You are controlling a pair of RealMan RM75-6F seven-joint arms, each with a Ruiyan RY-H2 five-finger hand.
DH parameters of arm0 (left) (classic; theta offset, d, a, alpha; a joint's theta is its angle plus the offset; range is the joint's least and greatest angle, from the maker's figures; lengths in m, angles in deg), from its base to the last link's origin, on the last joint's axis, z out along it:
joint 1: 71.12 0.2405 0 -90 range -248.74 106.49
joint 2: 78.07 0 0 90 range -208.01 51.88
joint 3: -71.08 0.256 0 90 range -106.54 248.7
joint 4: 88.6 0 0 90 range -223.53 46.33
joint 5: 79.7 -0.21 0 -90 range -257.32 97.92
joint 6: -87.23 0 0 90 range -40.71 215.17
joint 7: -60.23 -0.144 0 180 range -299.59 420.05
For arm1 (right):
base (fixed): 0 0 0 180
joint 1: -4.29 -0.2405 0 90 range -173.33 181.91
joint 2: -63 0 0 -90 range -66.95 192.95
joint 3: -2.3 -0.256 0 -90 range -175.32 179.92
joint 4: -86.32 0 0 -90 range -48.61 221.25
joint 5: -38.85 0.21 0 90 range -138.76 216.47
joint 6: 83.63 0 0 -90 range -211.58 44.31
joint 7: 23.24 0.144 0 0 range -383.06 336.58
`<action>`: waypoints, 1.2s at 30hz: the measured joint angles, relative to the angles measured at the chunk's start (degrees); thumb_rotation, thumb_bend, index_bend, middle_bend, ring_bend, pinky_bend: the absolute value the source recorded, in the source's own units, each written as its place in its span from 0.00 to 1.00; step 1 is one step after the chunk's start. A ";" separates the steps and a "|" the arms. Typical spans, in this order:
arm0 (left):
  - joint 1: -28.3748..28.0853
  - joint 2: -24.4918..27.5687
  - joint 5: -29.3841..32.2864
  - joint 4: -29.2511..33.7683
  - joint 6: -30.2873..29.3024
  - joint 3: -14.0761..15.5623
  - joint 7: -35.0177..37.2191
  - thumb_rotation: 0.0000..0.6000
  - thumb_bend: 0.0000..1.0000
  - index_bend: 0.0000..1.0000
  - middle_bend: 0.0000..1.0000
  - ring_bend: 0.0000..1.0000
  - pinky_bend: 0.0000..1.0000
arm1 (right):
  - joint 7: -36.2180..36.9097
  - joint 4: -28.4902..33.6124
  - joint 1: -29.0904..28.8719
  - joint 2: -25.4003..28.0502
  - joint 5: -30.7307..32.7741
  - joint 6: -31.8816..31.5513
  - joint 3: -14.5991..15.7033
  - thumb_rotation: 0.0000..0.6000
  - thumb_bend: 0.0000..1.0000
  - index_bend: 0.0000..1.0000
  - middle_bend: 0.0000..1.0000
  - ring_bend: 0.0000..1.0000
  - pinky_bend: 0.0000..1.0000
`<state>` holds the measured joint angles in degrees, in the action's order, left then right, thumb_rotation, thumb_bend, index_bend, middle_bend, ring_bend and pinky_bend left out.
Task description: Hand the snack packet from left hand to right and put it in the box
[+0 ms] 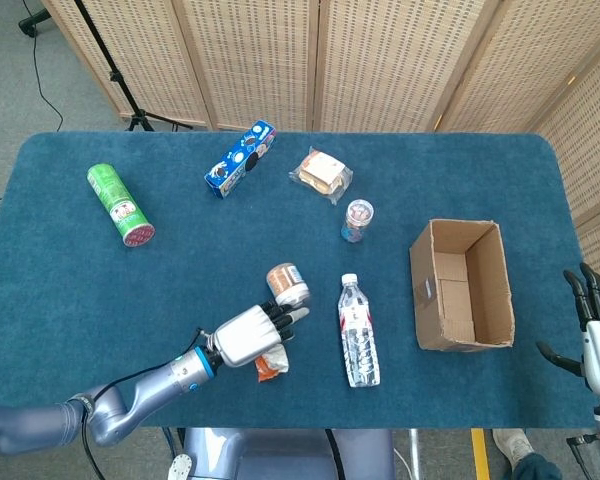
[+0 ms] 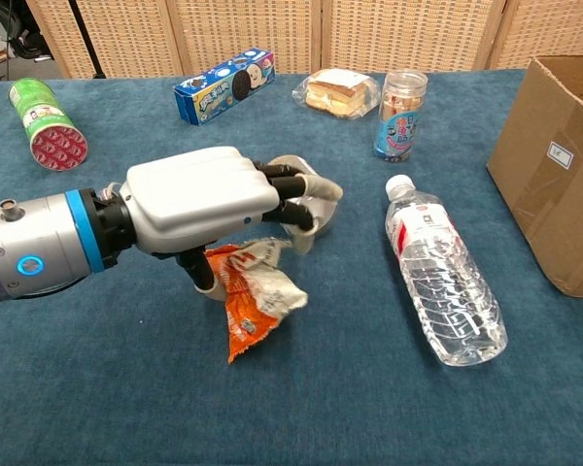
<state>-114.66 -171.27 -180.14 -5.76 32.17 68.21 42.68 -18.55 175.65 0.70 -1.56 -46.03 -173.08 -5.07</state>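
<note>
Under the left hand (image 2: 199,209), free of its open fingers, a crumpled orange-and-silver snack packet (image 2: 257,296).

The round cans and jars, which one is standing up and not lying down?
The small clear jar with the blue label, beside the wrapped sandwich. The green can and the jar near the left hand lie on their sides.

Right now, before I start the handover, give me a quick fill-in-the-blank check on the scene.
1. The crumpled orange snack packet is under the ___ hand.
2. The open brown cardboard box holds ___.
3. The clear plastic water bottle is lying ___ the packet and the box.

Missing words: left; nothing; between
</note>
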 measured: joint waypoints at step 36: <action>32.76 33.21 27.67 12.34 -28.20 -1.46 16.77 1.00 0.00 0.00 0.00 0.00 0.00 | -6.07 0.55 -8.14 -0.89 -23.51 2.86 5.69 1.00 0.00 0.00 0.00 0.00 0.00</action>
<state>-81.90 -138.07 -152.47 6.57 3.97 66.75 59.45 -24.62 176.20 -7.44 -2.44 -69.55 -170.22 0.61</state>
